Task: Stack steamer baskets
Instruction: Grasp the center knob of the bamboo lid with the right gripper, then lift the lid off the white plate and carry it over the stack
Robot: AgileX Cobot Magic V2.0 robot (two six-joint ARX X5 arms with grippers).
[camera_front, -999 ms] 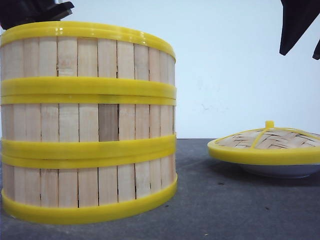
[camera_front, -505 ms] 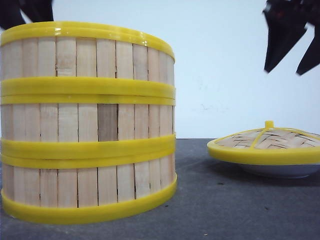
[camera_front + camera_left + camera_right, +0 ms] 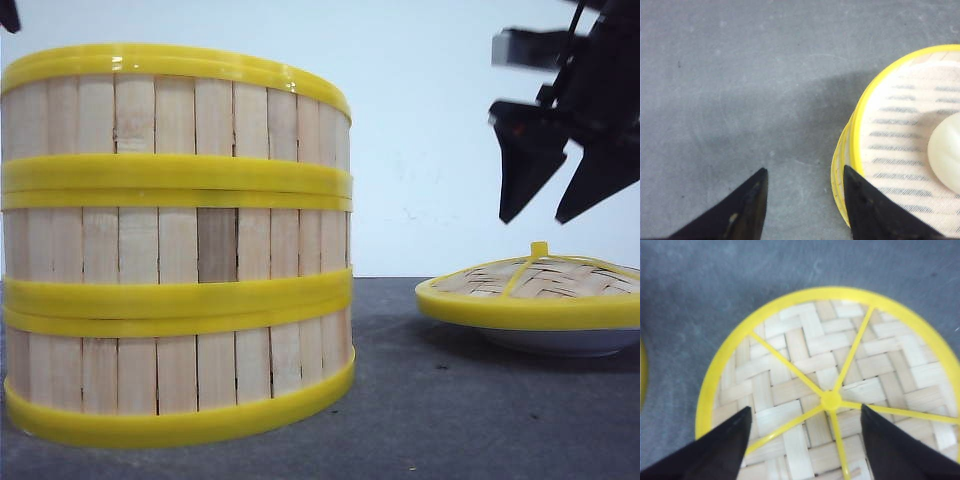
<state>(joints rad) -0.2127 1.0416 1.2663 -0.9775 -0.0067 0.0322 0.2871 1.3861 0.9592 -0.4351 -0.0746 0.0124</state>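
The three steamer baskets [image 3: 175, 245] already stand one on another at about nine o'clock on the dark counter [image 3: 420, 420], walls lined up, yellow bands meeting all the way round. As I judge it, the stacking itself is done and what remains is the cover.

My left pincer [image 3: 805, 200] hangs spread wide and empty just beside the stack's top rim, one tip over the rim's edge, the other over bare counter. Looking down from it, something pale and round lies inside the top basket; I cannot tell what.

My right pincer [image 3: 555, 205] is at three o'clock, spread wide with nothing in it, poised straight above the woven lid [image 3: 535, 290], which rests on a white plate [image 3: 560, 343]. From my right wrist, the lid's small yellow knob [image 3: 831, 401] sits between my two tips.

The next move, I think, calls for dropping straight down so the tips straddle that knob, then pinching it squarely. The knob is small and the dome slopes away, so an off-centre pinch could slip or tilt the lid.
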